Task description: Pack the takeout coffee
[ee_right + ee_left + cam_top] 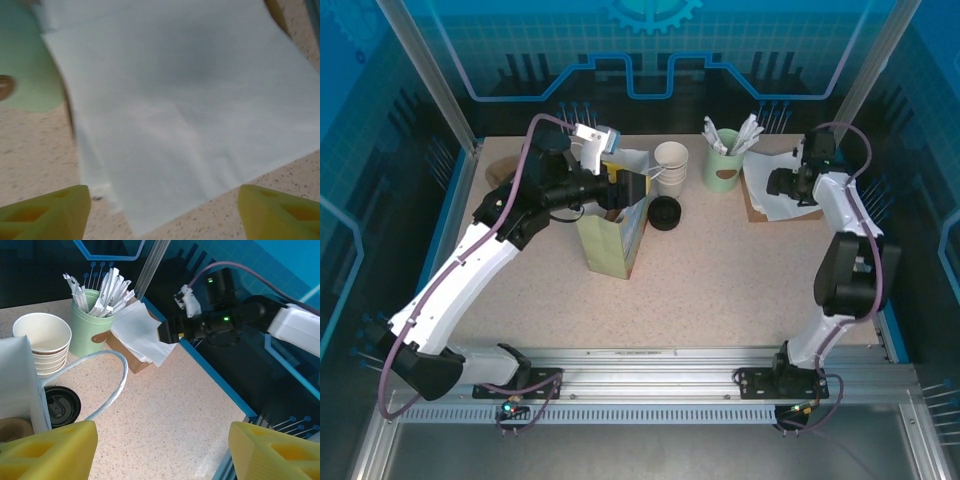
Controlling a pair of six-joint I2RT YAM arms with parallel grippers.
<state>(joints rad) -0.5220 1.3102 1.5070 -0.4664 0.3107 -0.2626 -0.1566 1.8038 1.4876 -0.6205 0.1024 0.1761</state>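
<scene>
Your left tool hangs at the open mouth of the paper bag, which stands upright a little left of the tabletop's middle. Its yellow fingers are spread wide apart, with only bare tabletop showing between them. One finger is just beside the bag's white wall, and the bag's white paper handle loops out ahead of it.

Low inside the bag, behind that wall, you can see a brownish round shape. It looks like the takeout coffee, though its lid cannot be made out from here.

Just right of the bag a loose black lid lies flat on the tabletop. Its moulded markings are too small to read. Behind the lid, near the far edge, stands the stack of white cups. Just beside the stack is a pale green cup stuffed with paper-wrapped sticks. The green cup has a brown oval patch on its side, and any writing on that patch is too small to tell.

Your right tool is out toward the far right corner, hovering low over the white napkins. Its fingers are also wide apart and nothing is caught between them. The napkins lie on a brown tray, and one sheet hangs over the tray's near edge onto the tabletop. The right wrist view is blurred, so the napkin surface shows no detail you could read.
</scene>
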